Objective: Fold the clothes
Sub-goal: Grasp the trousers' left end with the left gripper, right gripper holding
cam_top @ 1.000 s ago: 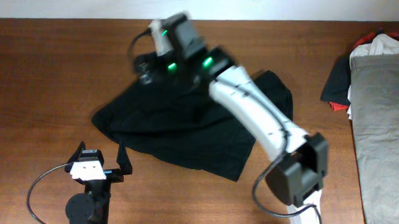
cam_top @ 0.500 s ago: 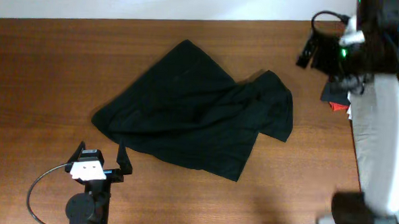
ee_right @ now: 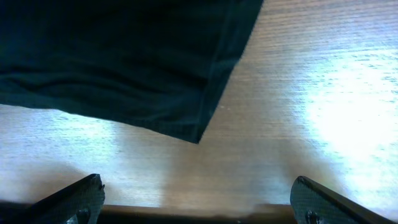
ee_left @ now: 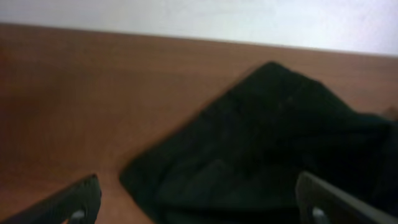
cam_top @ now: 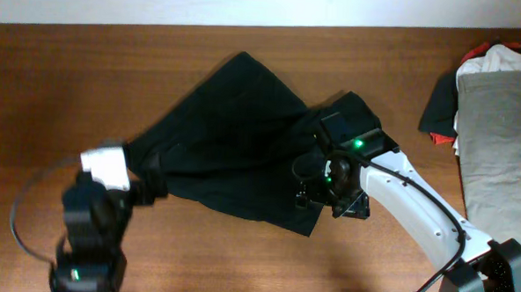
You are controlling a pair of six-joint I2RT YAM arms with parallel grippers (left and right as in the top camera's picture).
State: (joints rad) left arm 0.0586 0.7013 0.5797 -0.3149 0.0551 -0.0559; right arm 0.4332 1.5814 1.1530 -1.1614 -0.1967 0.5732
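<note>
A black garment [cam_top: 234,136] lies crumpled and spread on the wooden table [cam_top: 69,85]. My left gripper [cam_top: 153,187] is high above the table, still short of the garment's left corner, and is open. In the left wrist view the fingers [ee_left: 199,211] are wide apart with the garment [ee_left: 267,143] lying between and ahead of them. My right gripper [cam_top: 329,197] is over the garment's lower right part and is open. In the right wrist view its fingers [ee_right: 199,208] are wide apart over bare table, just short of a hemmed corner of the garment [ee_right: 124,62]. Neither gripper holds anything.
A folded khaki-grey garment [cam_top: 502,157] lies along the right edge. A small heap of black, red and white clothes [cam_top: 475,67] sits at the back right. A white wall runs behind the table's far edge.
My right arm swung from the garment's far corner to the far right, then back over its lower right part. My left arm left its rest at the front edge and started toward the garment's left corner.
</note>
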